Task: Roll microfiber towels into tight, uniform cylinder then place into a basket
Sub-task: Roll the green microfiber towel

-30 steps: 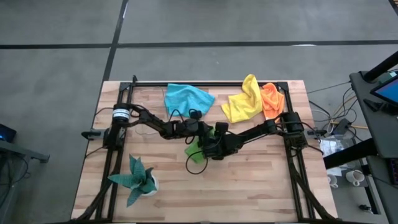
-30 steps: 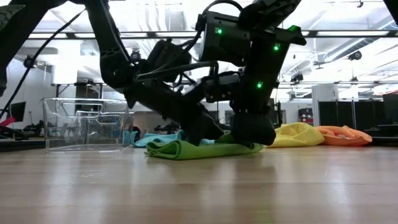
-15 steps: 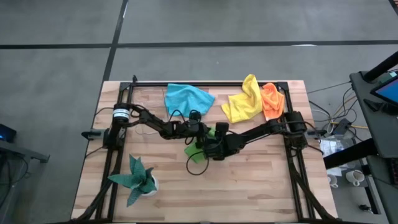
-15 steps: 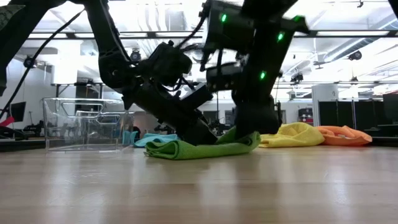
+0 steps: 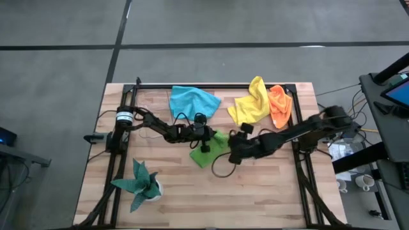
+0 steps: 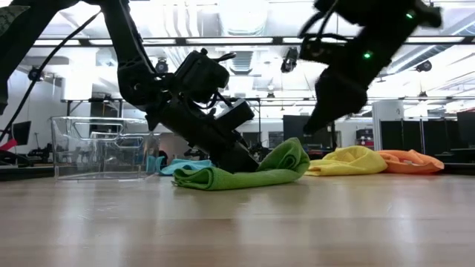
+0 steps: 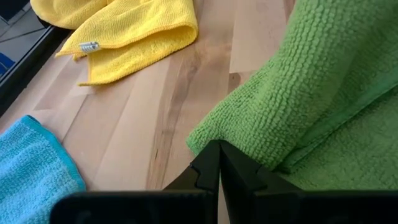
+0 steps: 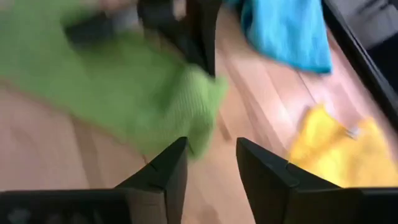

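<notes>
We are pressing our clenched left gripper (image 5: 206,143) onto the nubbly, folded green towel (image 5: 213,151) while our right gripper (image 8: 208,163) is hanging parted just beside it.

The left arm is reaching in from its base at the table's left side, stretched low toward the table's middle, its wrist angling steeply down in the low view. The left gripper (image 5: 206,144) is pressing down at the tabletop with its fingers (image 7: 214,168) closed tight together. The right arm is extending from the right side toward the centre, its wrist hanging raised above the table. The right gripper (image 8: 208,163) is showing its two fingers (image 8: 169,167) spread apart, holding nothing.
</notes>
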`<state>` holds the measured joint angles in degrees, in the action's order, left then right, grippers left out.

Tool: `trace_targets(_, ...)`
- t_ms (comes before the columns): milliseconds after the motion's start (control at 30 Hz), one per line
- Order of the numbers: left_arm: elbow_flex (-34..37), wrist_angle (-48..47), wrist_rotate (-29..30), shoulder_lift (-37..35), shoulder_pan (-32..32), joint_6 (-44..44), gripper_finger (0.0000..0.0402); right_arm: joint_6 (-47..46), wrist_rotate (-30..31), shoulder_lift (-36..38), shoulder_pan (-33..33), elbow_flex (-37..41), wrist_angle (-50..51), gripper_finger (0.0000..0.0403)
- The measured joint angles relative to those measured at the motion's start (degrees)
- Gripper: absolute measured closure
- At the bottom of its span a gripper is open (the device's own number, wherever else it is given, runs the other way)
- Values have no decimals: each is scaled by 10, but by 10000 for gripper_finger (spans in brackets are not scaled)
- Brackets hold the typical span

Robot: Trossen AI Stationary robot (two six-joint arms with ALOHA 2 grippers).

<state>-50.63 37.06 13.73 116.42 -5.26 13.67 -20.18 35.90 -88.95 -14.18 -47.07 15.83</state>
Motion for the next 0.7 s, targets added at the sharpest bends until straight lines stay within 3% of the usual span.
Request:
trace_targets(133, -1, 1, 0, 0, 0, 1, 402, 0, 0, 39, 24, 114, -226, 312)
trace_targets(267, -1, 4, 0, 0, 0, 2, 402, -25, 1, 35, 63, 183, -382, 375)
trace_targets(467, 0, 11, 0, 0, 0, 2, 402, -92, -21, 0, 106, 207, -425, 394)
trace_targets(533, 0, 12, 0, 0, 0, 2, 402, -107, -57, -20, 108, 200, -423, 394)
trace_targets(700, -1, 14, 0, 0, 1, 2, 402, -114, -82, -72, 101, 162, -423, 394)
